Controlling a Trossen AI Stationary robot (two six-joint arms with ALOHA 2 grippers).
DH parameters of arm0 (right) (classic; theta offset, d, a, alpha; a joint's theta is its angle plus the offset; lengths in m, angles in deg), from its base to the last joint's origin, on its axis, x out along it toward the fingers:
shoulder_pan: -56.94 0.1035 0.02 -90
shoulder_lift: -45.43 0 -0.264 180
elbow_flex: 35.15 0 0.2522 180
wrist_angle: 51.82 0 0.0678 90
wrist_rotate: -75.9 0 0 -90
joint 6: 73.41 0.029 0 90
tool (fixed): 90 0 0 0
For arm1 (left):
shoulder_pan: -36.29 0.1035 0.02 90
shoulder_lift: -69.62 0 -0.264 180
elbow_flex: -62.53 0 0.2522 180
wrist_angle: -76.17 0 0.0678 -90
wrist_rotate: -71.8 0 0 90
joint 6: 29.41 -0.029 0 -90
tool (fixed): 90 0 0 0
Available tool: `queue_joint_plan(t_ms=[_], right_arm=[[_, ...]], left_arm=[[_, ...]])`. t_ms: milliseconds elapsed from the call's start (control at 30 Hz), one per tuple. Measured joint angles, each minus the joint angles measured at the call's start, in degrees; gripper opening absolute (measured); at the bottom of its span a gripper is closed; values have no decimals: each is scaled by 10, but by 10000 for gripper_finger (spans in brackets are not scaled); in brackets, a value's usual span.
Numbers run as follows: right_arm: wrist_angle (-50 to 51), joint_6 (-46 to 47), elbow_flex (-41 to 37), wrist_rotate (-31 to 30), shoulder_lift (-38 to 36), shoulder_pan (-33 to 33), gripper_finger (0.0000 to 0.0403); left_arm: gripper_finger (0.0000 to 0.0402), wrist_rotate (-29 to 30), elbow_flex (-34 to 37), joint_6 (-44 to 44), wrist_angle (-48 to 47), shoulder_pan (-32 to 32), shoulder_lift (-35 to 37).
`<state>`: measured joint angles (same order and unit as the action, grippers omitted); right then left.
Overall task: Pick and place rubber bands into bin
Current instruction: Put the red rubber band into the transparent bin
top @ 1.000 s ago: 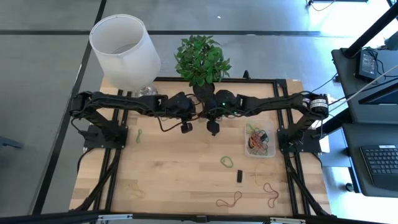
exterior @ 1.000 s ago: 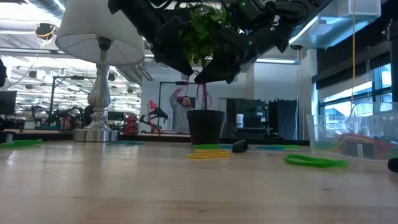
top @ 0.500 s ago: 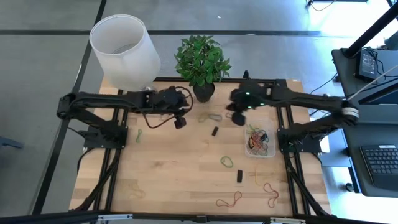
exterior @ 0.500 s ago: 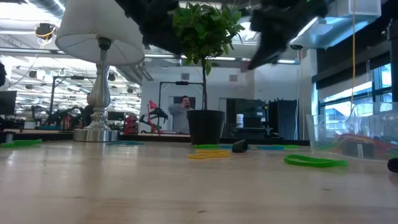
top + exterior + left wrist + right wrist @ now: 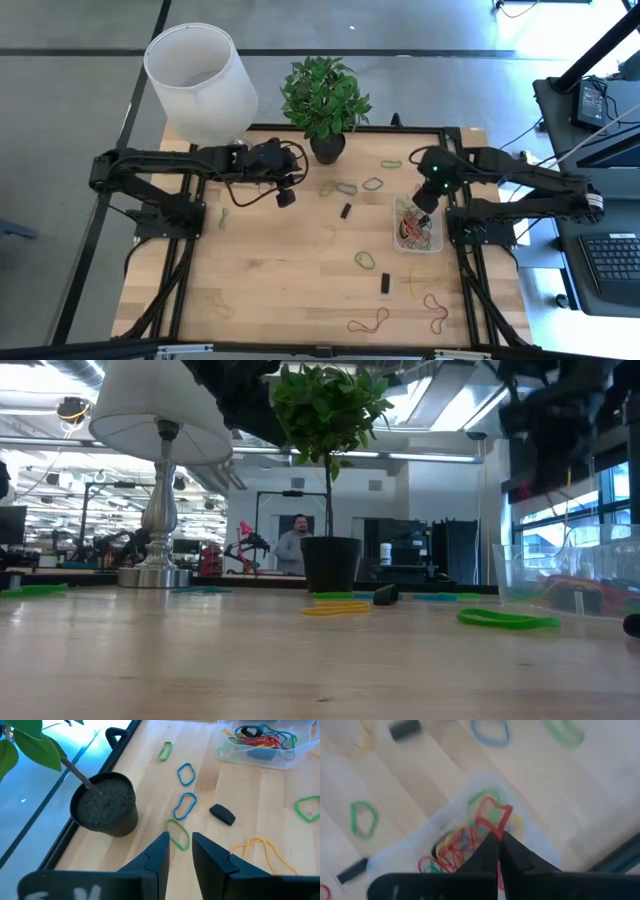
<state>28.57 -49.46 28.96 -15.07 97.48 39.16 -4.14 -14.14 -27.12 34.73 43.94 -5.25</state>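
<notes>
The right hand (image 5: 424,197) hangs over the far edge of the bin (image 5: 432,243), fingers pinched on a red band (image 5: 495,817) that dangles above the tangle inside. The left hand (image 5: 286,197) is raised beside the plant pot (image 5: 104,810), fingers a narrow gap apart, holding nothing. Other bands (image 5: 185,774) lie loose on the bench (image 5: 290,270). No writing can be read.

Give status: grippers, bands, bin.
Right gripper above clear plastic bin, jaws shut on red rubber band. Left gripper open, near black plant pot. Nothing blocking.
</notes>
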Motion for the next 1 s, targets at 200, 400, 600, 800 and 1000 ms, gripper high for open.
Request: queue_joint_plan(t_ms=[200, 400, 600, 800, 1000], right_arm=[[-58, 41, -97, 22, -5, 6, 2], [-202, 45, -181, 23, -5, 12, 8], [-236, 59, -211, 36, -4, 12, 38], [-236, 60, -212, 36, -5, 12, 89], [-228, 59, -210, 36, -4, 11, 133]], left_arm=[[77, 11, 0, 0, 0, 0, 0], [77, 13, 0, 8, 0, 0, 0], [77, 13, 0, 30, 0, 0, 0], [77, 14, 0, 30, 0, 0, 0], [77, 46, 0, 30, 0, 0, 0]])
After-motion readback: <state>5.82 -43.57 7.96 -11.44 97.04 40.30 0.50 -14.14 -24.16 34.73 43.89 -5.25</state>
